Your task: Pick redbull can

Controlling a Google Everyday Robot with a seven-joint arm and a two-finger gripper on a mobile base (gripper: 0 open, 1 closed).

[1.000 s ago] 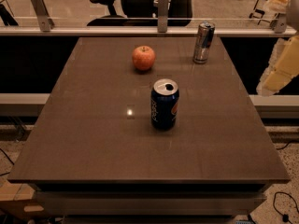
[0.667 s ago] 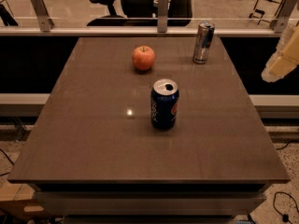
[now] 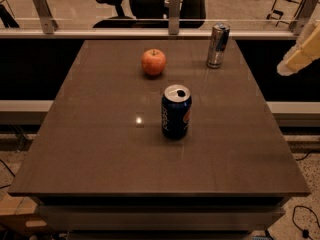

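Observation:
The redbull can (image 3: 218, 45), a slim silver can with blue patches, stands upright near the far right corner of the brown table (image 3: 100, 154). My gripper (image 3: 300, 56) shows only as a pale shape at the right edge of the view. It is raised beside the table, to the right of the redbull can and well apart from it.
A wider dark blue Pepsi can (image 3: 176, 112), opened, stands upright at the table's middle. A red apple (image 3: 153, 62) lies at the far middle, left of the redbull can. A glass rail with metal posts (image 3: 173, 11) runs behind the table, with an office chair beyond it.
The pale gripper shape at the right edge has moved upward and further to the right. The cans and the apple have not moved.

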